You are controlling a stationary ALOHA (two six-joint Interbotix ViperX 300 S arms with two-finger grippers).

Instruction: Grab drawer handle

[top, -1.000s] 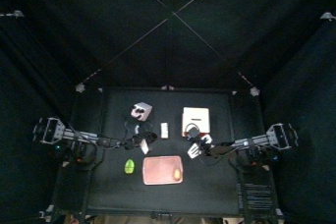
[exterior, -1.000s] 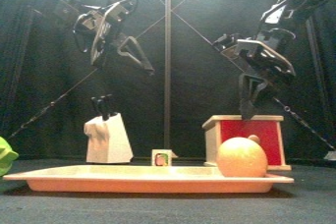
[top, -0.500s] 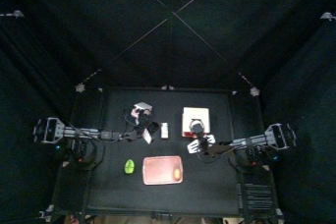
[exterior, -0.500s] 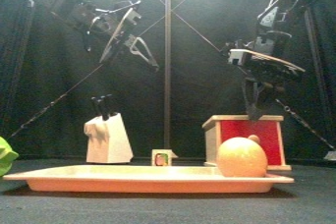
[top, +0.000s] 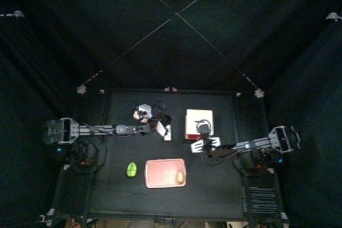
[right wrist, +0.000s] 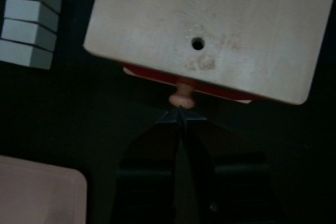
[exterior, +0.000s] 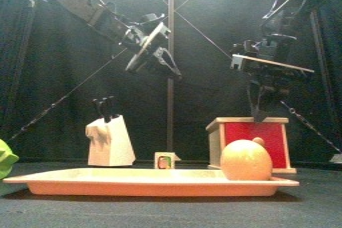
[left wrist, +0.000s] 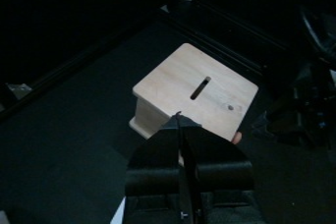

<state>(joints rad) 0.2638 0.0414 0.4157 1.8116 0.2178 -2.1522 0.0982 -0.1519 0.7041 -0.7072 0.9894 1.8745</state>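
The drawer box (exterior: 249, 137) has a wooden top and a red front and stands at the right of the table; it also shows in the top view (top: 201, 118). Its small round knob handle (right wrist: 183, 95) pokes out of the red front in the right wrist view. My right gripper (right wrist: 183, 116) is shut, its tips just short of the knob. In the front view the right gripper (exterior: 261, 100) hangs over the box. My left gripper (left wrist: 183, 126) is shut and empty, high up to the left of the box; the front view shows this gripper (exterior: 158, 60) raised near the middle.
A pink tray (exterior: 120, 183) at the front holds an orange egg-shaped thing (exterior: 246, 160). A white knife block (exterior: 110, 141) stands at the back left, a row of four small blocks (exterior: 164, 160) mid-table, a green thing (exterior: 6, 159) at the far left edge.
My left arm has swung from the left side toward the middle, staying high and reaching toward the drawer box. My right gripper has stayed over the box, shifting only slightly.
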